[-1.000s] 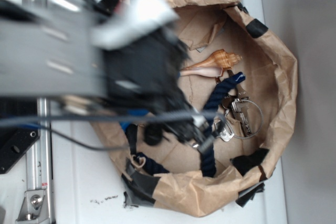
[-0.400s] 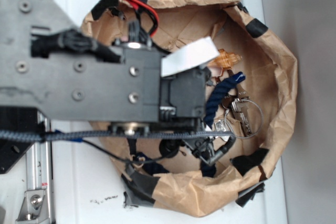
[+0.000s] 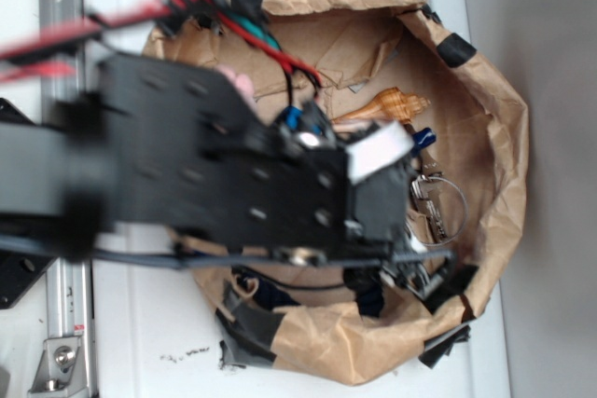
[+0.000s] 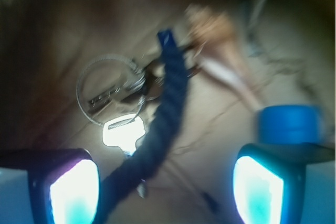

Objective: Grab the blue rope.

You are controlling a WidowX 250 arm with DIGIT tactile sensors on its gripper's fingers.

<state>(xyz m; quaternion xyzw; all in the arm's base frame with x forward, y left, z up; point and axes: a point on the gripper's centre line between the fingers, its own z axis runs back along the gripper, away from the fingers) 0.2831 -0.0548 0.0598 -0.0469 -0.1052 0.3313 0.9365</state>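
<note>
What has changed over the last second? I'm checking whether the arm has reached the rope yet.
The arm swung right, deeper over the paper bag, now hiding most of the blue rope. The gripper is open with the rope between its fingers, nothing grasped. Rope, seashell and keys haven't moved.

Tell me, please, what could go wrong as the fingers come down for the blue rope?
1. The blue rope lies across the key ring and touches a key, so closing could snag them too.
2. The rope runs near the left finger, not centred between the open fingers, so the gripper may pinch only its edge.
3. The seashell sits beside the rope's taped end.
</note>
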